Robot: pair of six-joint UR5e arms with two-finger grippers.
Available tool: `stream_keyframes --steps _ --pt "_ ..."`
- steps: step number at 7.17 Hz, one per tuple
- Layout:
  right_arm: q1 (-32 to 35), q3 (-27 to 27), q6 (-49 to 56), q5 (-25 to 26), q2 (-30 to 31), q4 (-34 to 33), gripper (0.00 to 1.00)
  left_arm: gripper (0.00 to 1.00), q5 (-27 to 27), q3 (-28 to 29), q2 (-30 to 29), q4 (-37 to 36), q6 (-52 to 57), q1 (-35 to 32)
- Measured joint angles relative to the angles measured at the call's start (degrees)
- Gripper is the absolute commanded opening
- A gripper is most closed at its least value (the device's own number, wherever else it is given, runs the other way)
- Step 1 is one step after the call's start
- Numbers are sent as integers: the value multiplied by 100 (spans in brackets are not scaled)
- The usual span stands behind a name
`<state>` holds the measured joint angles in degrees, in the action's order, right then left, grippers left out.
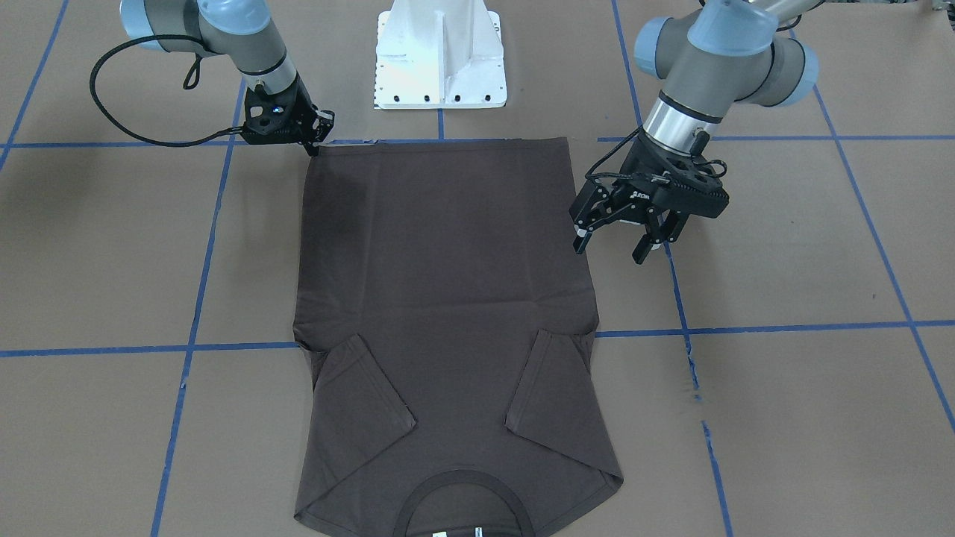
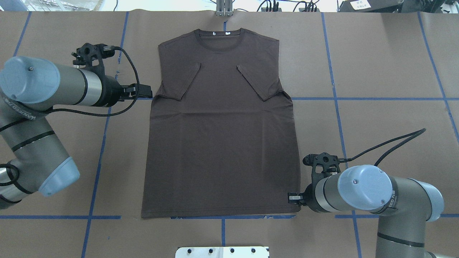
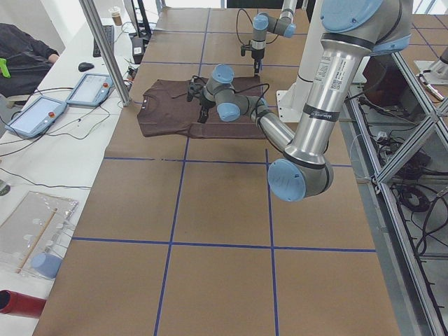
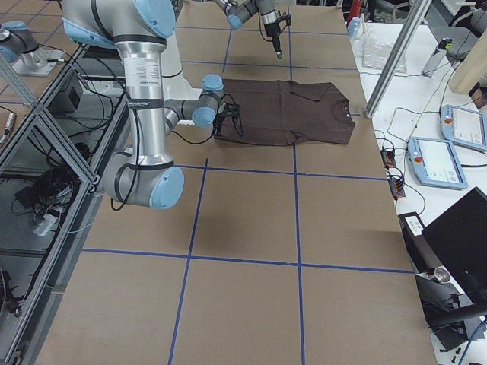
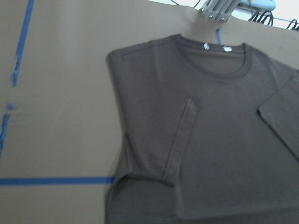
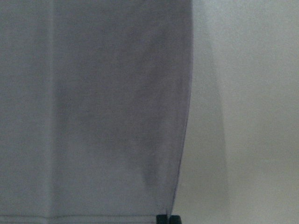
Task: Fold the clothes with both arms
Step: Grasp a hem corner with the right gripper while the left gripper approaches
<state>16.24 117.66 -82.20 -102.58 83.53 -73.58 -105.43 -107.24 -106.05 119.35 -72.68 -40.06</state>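
- On the desk (image 1: 783,418), in the front-facing view, the T-shirt (image 1: 448,261) is laid flat with its collar (image 1: 462,477) away from the robot. Both sleeves (image 1: 369,403) are folded in over the body. The left fingers (image 1: 642,250) are spread apart and empty, and hang just beside the shirt's side edge. The right fingers (image 1: 313,145) are set at a hem corner.
- In the overhead view, the right fingers (image 2: 292,197) are found at the hem corner on the robot's right. The left fingers (image 2: 145,94) are held beside the armpit on the opposite side, well apart from the free hem corner (image 2: 143,214), which is gripped by nothing.
- In the two side views, the T-shirt (image 3: 164,112) is shown lying between the arms. Finger state is not to be judged from here.
- In the left wrist view, the collar (image 5: 210,70) and one folded sleeve (image 5: 154,135) are seen from above. No fingers are shown.
- In the right wrist view, the fingertips (image 6: 161,218) are drawn together on the very corner of the hem. The cloth appears pinched there but not yet lifted.
- Step in hand, as judged: the sleeve folds are complete and a hem-to-collar fold is being prepared.
- Next move, as judged: the left fingers are to be brought to the free hem corner, lowered and closed. Both corners are then to be raised evenly and carried toward the collar, so that the cloth is not skewed.
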Motion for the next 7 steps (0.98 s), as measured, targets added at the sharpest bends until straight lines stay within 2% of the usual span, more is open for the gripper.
stream_keyframes --steps 1,3,5,7 --pt "7 56 0 -1 -15 12 0 100 46 -315 398 -14 -664 380" --pt "79 215 7 -39 -9 18 0 99 590 -835 828 -501 -2150 1366" --pt "168 292 53 -74 5 30 0 94 1293 -1025 701 -1350 -3306 2359" --pt "217 341 67 -74 -11 50 0 93 1678 -939 572 -1700 -3934 3063"
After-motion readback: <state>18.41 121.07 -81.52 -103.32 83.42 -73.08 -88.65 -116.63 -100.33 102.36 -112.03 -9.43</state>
